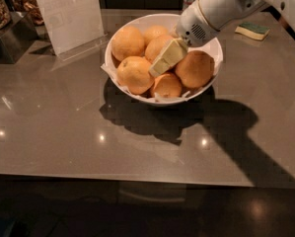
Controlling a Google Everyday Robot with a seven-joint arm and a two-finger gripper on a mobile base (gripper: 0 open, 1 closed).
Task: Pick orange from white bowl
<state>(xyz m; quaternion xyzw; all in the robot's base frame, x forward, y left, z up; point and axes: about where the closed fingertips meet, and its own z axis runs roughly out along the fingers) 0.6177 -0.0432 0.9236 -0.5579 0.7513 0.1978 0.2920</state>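
Gripper [159, 67]: angled down from the arm at upper right, tip low among the fruit near the middle of the white bowl [129, 22]. Released or clenched: cannot tell. The orange [155, 45] judged nearest lies in the bowl's centre, directly behind the tip and partly covered by it. A second large orange [134, 74] sits just beside the tip, toward the bowl's front. Being round, the fruit has no long axis, so the grasp depends on centring over one.
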